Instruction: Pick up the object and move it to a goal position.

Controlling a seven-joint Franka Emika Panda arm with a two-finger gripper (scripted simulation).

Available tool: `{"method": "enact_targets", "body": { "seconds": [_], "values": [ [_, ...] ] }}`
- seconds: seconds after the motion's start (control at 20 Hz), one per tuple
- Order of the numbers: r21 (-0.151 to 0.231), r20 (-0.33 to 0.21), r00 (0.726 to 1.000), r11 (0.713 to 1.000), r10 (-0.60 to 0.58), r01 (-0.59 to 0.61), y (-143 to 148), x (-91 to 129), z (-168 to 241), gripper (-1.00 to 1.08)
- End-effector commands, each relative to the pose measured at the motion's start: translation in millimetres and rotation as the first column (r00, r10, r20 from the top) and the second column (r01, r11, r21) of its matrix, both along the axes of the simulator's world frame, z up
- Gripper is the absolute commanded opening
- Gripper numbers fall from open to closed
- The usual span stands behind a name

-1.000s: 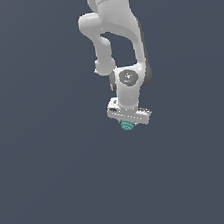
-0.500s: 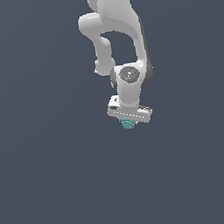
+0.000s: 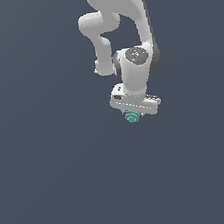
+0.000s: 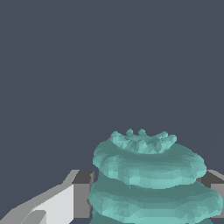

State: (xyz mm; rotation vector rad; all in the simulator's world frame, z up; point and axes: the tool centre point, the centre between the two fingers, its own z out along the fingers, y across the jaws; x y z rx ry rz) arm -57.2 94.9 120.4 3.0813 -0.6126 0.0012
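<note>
The object is a small teal ridged lump like stacked beads. In the exterior view it sits under the white gripper, just below the gripper's flat white body. In the wrist view the object fills the space between the two dark-tipped fingers, which press on its sides. The gripper is shut on the object and holds it in the air, away from any surface. The fingers are mostly hidden behind the gripper body in the exterior view.
The white arm reaches down from the top of the exterior view. Everything around is a plain dark grey background, with no other objects, edges or goal marker visible.
The arm's wrist has shifted slightly toward the exterior view's right and a little upward with the object still held. The grip has not changed.
</note>
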Motion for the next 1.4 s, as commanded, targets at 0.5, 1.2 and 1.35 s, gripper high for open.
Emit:
{"method": "enact_targets", "body": {
  "seconds": [0.5, 1.2, 1.35],
  "values": [
    [-0.001, 0.000, 1.000, 1.000, 0.000, 0.000, 35.6, 13.9, 128.7, -1.00],
    [0.000, 0.000, 1.000, 1.000, 0.000, 0.000, 56.7, 25.7, 199.6, -1.00],
    [0.000, 0.000, 1.000, 1.000, 0.000, 0.000, 57.4, 26.2, 201.7, -1.00]
  ]
}}
